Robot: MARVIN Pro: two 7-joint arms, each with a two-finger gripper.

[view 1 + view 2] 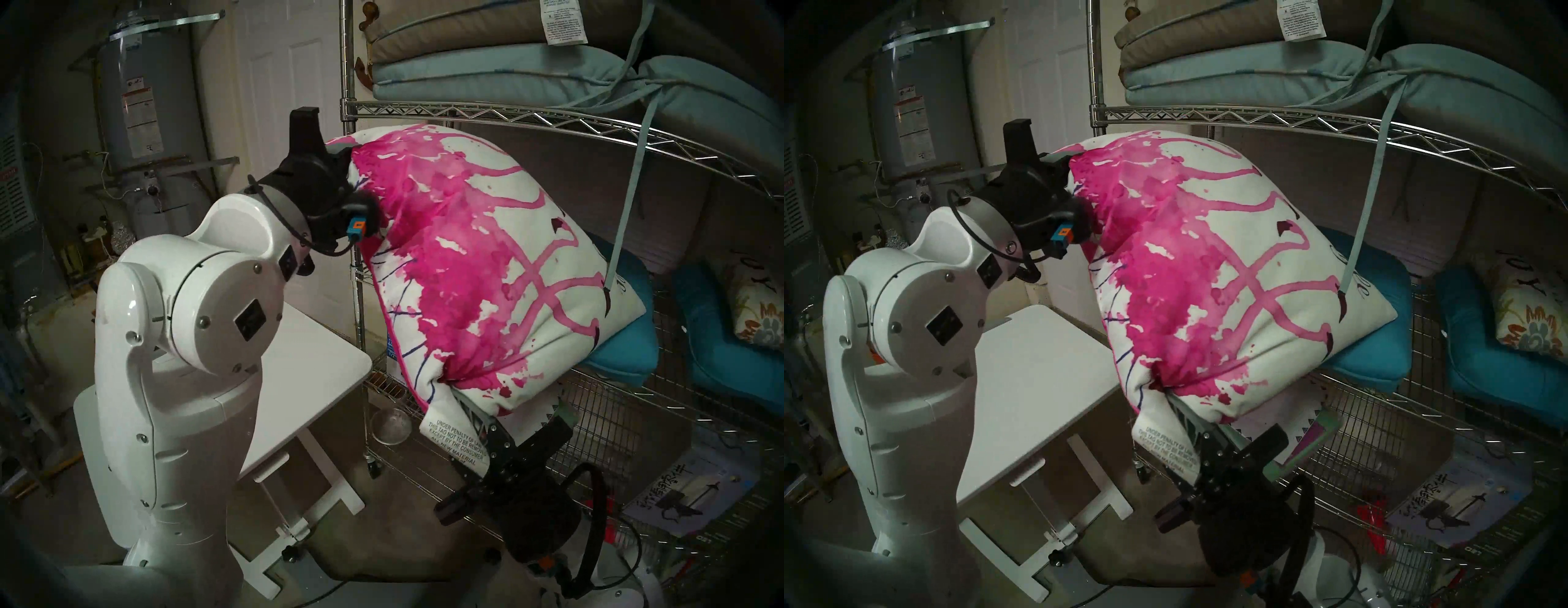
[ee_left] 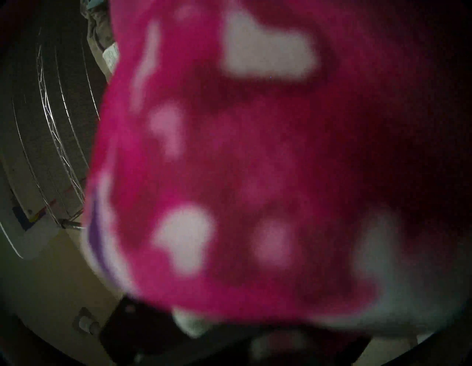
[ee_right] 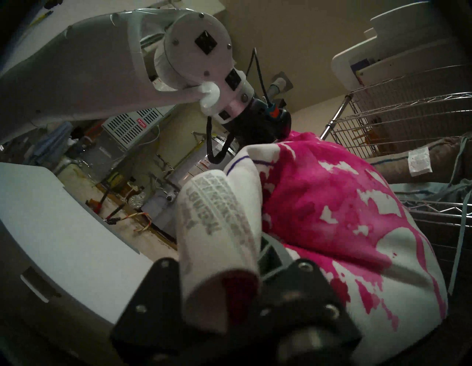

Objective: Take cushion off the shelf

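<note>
Clamped on the upper left corner of the flamingo-print cushion, the left gripper grips fabric, while the right gripper pinches the lower edge beside its white care tag. The cushion hangs tilted, half off the wire shelf, its far corner resting on a teal seat cushion.

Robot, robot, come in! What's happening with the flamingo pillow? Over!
Both grippers shut on cushion: left gripper top corner, right gripper bottom edge. Far corner on teal seat pad. Shelf tier close above.
</note>
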